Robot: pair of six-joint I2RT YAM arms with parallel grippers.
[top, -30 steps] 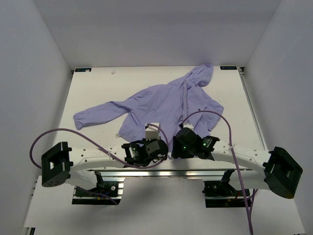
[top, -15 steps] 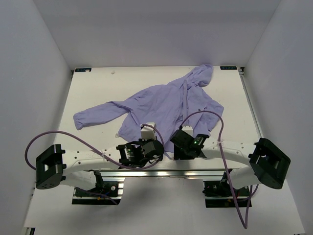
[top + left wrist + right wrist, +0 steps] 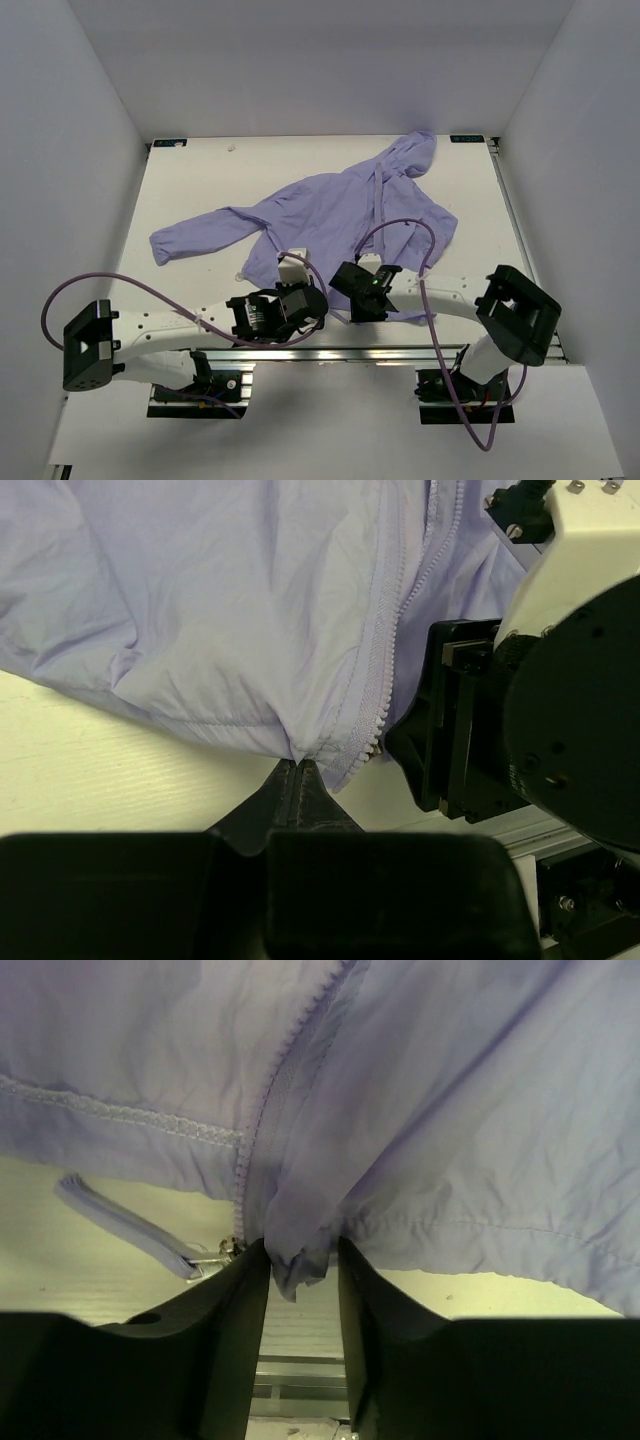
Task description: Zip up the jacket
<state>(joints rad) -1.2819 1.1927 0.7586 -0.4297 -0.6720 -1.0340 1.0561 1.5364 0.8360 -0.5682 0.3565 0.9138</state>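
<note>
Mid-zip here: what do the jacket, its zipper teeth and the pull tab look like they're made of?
Jacket: thin woven synthetic, probably nylon-like, matte lavender; it creases finely and drapes limp.
Zipper teeth: small plastic teeth, moulded or coil, same lavender, no metallic glint.
Pull tab: flat fabric strip on a small shiny clip, likely metal.

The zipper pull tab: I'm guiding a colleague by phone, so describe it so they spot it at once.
Find the lavender jacket on the table and follow its near hem to the right gripper. Beside that gripper, in the right wrist view, lies the pull tab: a narrow strip flat on the bare table, unlike the crumpled cloth above.
</note>
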